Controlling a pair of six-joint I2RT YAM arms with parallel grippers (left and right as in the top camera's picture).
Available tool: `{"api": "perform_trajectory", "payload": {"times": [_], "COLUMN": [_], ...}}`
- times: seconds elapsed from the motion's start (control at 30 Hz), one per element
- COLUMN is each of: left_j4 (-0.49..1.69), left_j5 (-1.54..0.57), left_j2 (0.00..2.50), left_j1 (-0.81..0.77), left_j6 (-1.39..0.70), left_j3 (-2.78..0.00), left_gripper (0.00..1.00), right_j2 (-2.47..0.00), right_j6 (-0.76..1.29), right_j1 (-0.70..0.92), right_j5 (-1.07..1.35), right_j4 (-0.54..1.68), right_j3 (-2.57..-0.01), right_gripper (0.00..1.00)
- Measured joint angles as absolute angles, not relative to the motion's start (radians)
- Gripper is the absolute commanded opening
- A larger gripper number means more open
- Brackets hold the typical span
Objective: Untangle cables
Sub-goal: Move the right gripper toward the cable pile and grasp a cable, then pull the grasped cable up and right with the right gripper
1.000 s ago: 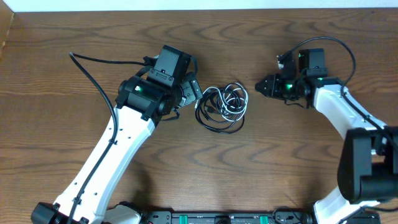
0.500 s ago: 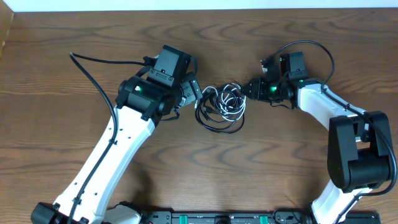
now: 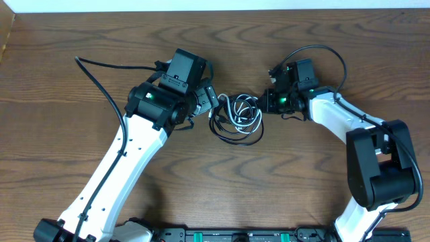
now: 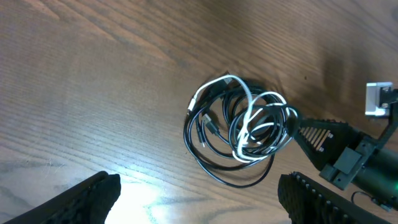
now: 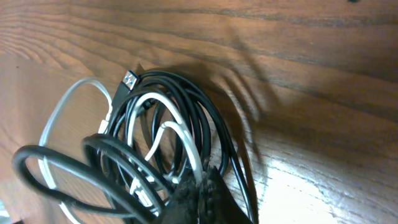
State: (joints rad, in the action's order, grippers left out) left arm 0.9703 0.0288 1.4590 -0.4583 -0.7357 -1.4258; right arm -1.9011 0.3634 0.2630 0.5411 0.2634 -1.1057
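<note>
The cables (image 3: 236, 119) lie in one tangled coil of black and white loops on the wooden table, between the two arms. My right gripper (image 3: 267, 105) sits at the coil's right edge. In the right wrist view it (image 5: 202, 180) is shut on a white cable (image 5: 180, 134) strand, with black cable (image 5: 205, 112) loops running beside the fingertips. A silver plug end (image 5: 129, 79) pokes out at the coil's far side. My left gripper (image 3: 207, 106) is just left of the coil; it (image 4: 199, 183) stands wide open and holds nothing, with the tangle (image 4: 239, 134) ahead of it.
A thick black arm cable (image 3: 101, 70) trails across the table at the left. Another one loops above the right arm (image 3: 329, 57). The table's far edge (image 3: 215, 9) runs along the top, and a mounting rail (image 3: 235, 235) lies at the bottom.
My right gripper has moved left from beside the coil to its right edge and has shut on a strand. The left arm has not moved and stays open.
</note>
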Motion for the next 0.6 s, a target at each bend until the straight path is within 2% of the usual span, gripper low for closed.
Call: {"api": "perform_trajectory", "payload": {"times": [0.27,0.6], "left_j4": [0.970,0.970], "left_j5": [0.029,0.029], "left_j2": [1.459,1.459], "left_j1": [-0.458,-0.458], "left_j6": [-0.736,-0.736], "left_j3": [-1.426,-1.426], "left_gripper": [0.87,0.87], "right_j2": [-1.832,-1.356], "right_j6": [0.348,0.247], "right_j1": [0.242,0.267], "right_j5": [0.557,0.492], "right_j4": [0.321,0.445], "right_j3": [-1.111,-1.264], "right_gripper": [0.01,0.01]}}
